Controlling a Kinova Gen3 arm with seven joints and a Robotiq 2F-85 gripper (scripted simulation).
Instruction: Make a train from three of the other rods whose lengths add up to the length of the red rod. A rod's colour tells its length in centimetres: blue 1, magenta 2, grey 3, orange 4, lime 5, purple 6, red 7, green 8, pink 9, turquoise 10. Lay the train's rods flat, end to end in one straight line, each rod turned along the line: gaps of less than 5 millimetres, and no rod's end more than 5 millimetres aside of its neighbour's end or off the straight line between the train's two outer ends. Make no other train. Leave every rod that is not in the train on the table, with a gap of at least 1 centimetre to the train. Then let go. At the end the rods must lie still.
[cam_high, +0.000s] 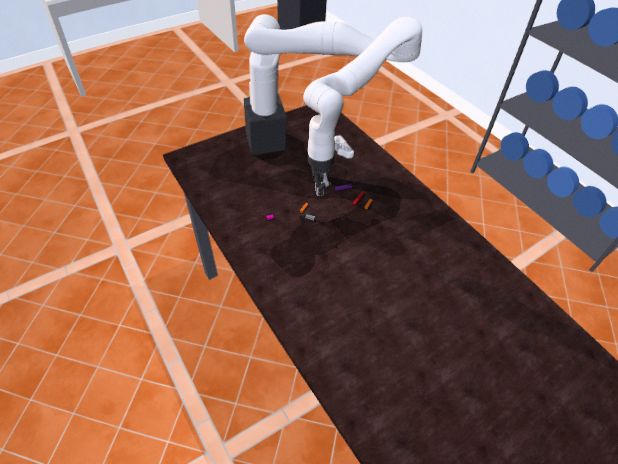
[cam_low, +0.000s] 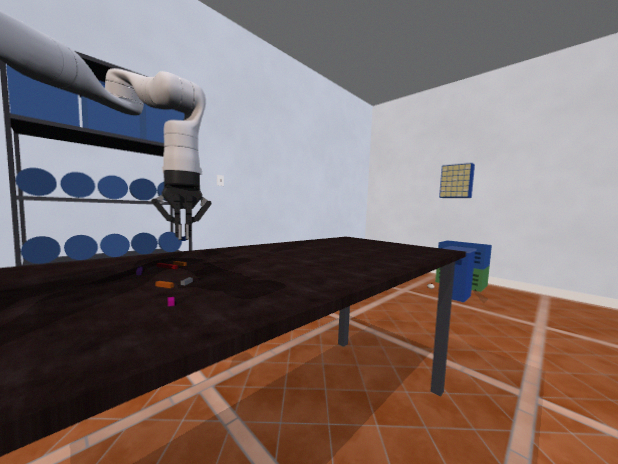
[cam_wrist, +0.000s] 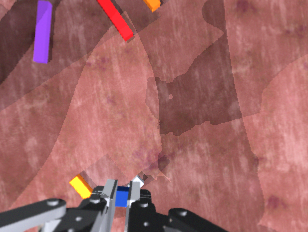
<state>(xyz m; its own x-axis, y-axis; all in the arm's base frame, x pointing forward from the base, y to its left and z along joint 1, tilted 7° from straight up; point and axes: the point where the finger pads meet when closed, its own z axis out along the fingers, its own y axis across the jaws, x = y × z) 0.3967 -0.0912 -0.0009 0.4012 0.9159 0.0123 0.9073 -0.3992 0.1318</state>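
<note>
My gripper (cam_wrist: 122, 194) is shut on a small blue rod (cam_wrist: 121, 196) and holds it above the dark table; it also shows in the top view (cam_high: 320, 190) and the exterior view (cam_low: 182, 231). The red rod (cam_high: 358, 197) lies flat to the right of the gripper, with an orange rod (cam_high: 368, 203) beside it and a purple rod (cam_high: 343, 187) behind it. A second orange rod (cam_high: 303, 207), a grey rod (cam_high: 310, 217) and a magenta rod (cam_high: 270, 217) lie nearer the table's front left. In the wrist view the purple rod (cam_wrist: 43, 31), the red rod (cam_wrist: 115, 19) and both orange rods (cam_wrist: 80, 186) show.
The arm's dark base block (cam_high: 265, 127) stands at the table's far end. A shelf rack with blue cylinders (cam_high: 565, 110) stands to the right of the table.
</note>
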